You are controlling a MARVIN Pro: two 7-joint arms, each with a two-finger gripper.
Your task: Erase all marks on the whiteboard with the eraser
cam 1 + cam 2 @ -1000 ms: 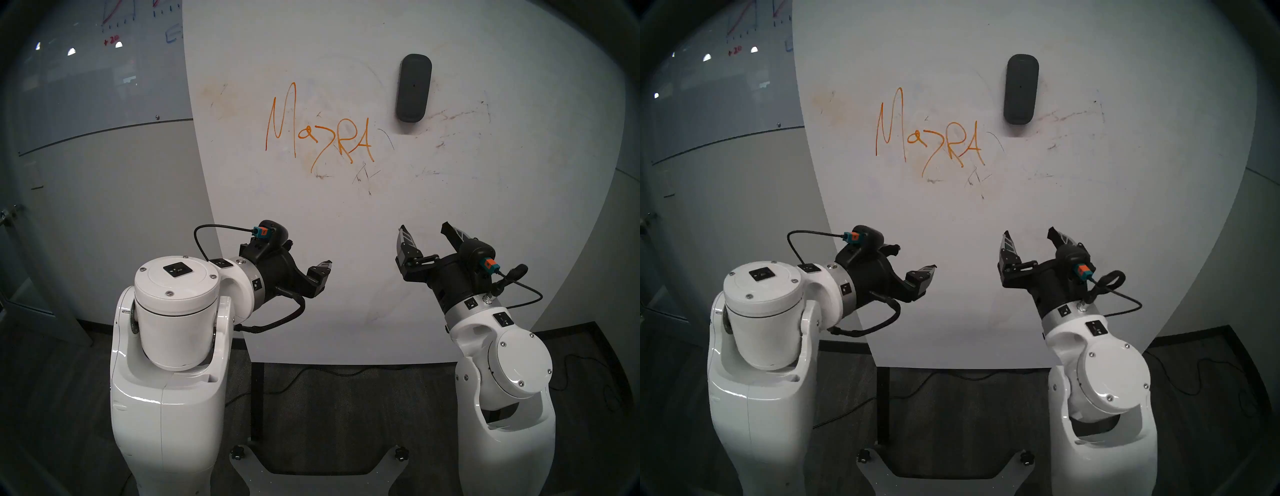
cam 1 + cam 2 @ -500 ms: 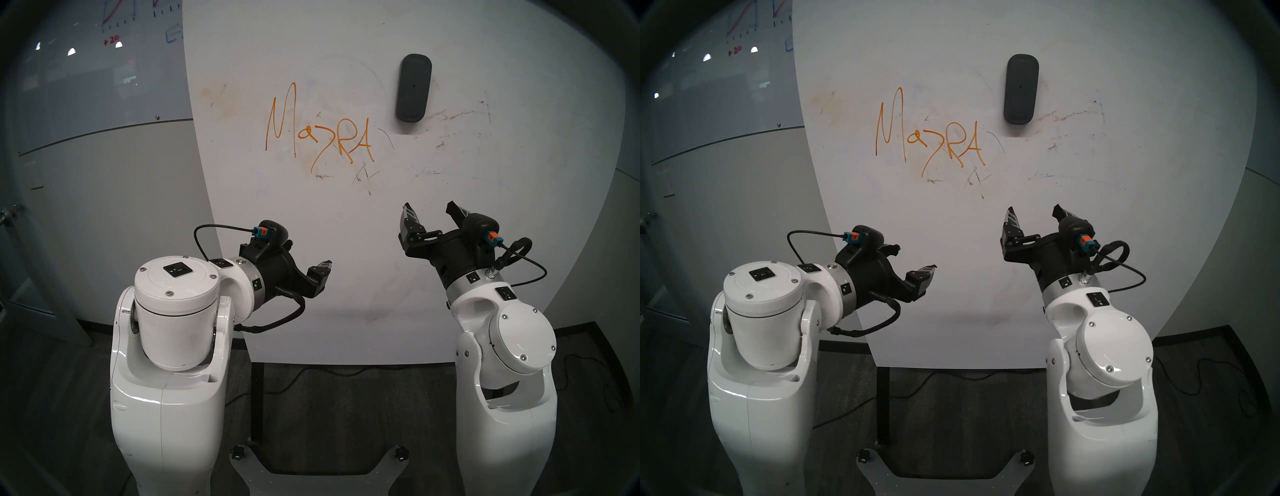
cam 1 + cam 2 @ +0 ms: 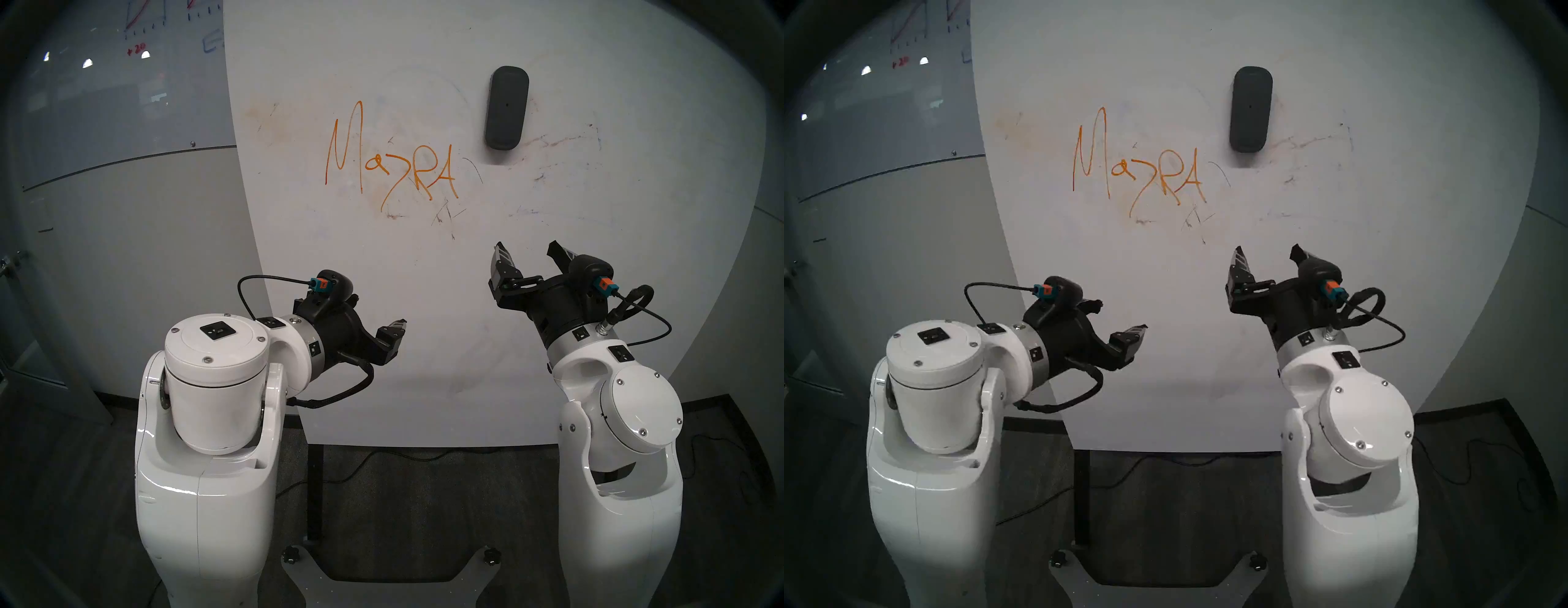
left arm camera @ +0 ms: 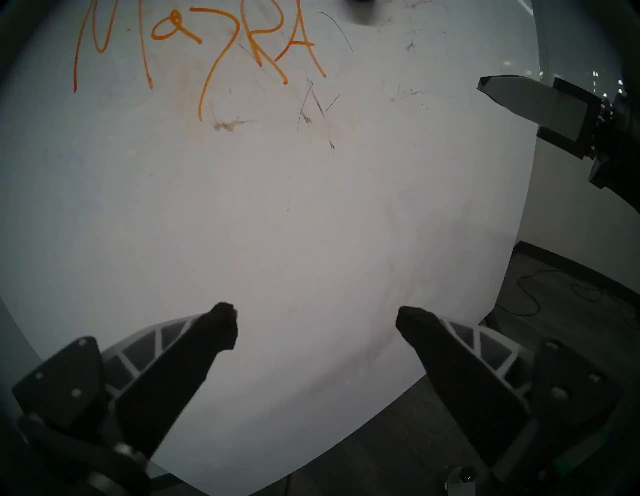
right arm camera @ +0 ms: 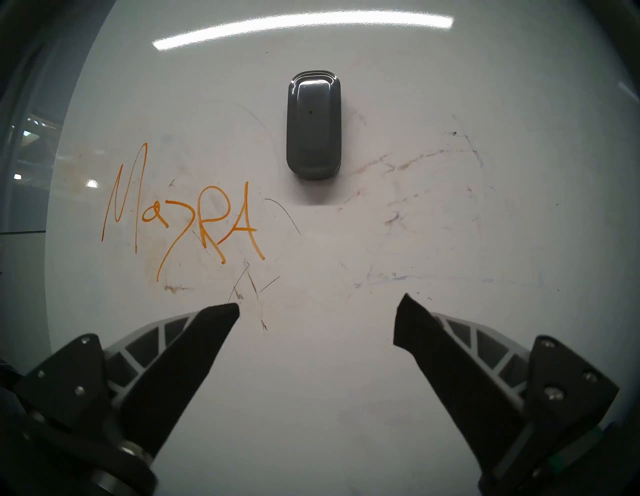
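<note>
A: Two claws, both spread wide and empty. The right claw (image 3: 526, 250) sits below the eraser (image 3: 506, 107), well apart from it.

B: And the eraser?

A: Upright, stuck flat on the whiteboard (image 3: 382, 297), up and to the right of the orange marks (image 3: 390, 161). Faint dark scratches and brownish smudges lie around the letters.

B: The left claw (image 4: 316, 325)?

A: Lower, near the whiteboard's left edge, fingers (image 4: 221, 322) wide apart, holding nothing.

Left hand (image 3: 377, 322) and right hand (image 3: 528, 250) raised, fingers spread.
</note>
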